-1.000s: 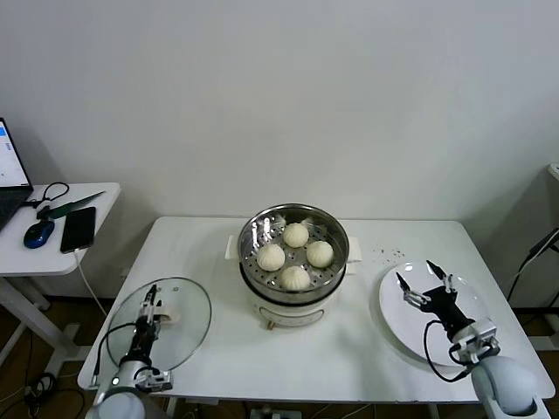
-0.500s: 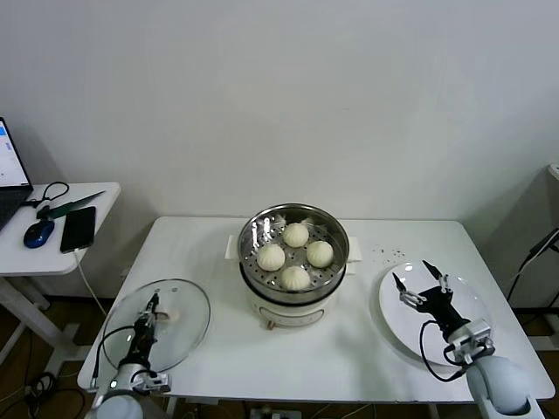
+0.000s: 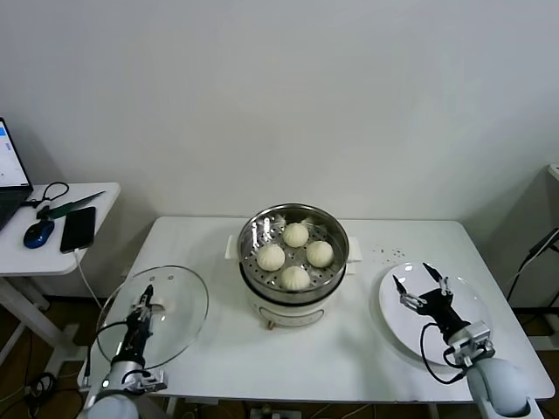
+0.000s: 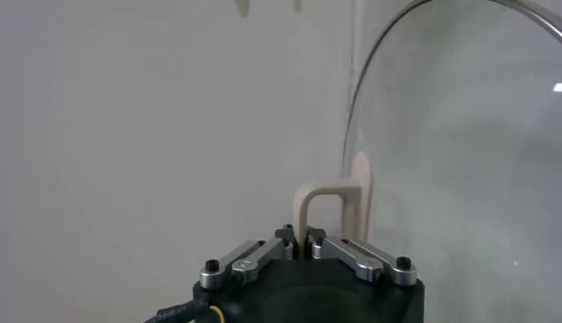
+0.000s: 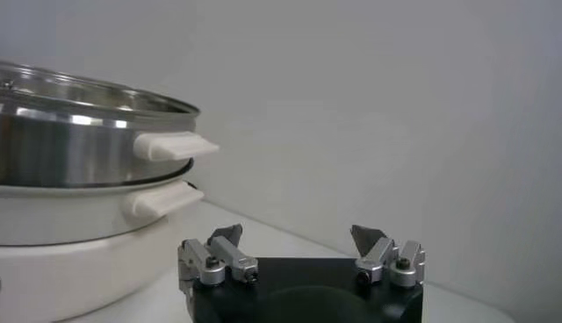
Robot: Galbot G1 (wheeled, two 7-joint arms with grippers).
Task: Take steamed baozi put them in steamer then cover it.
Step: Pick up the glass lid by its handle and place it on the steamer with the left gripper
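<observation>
Now the left gripper (image 3: pixel 147 301) is clamped tight on the white handle (image 4: pixel 329 206) of the cover (image 3: pixel 154 316), whereas a second ago its fingers stood apart around that handle. The cover has come up off the bench (image 3: pixel 349 349) at the near left corner and tilts, its far rim raised, where earlier it lay flat. The steamer (image 3: pixel 294 262) stands at the middle of the bench, uncovered, with all four steamed baozi (image 3: pixel 295 254) on its perforated tray, unchanged. The right gripper (image 3: pixel 419 281) hangs over the white plate (image 3: pixel 395 323) at the right side, its fingers spread wide and holding nothing, much as before. In the left wrist view the cover's glass is cut off by the frame edge and only part of its rim shows. The right wrist view shows only a side portion of the steamer with its handles; its contents are hidden there. The left arm's lower part runs out of the head view.
</observation>
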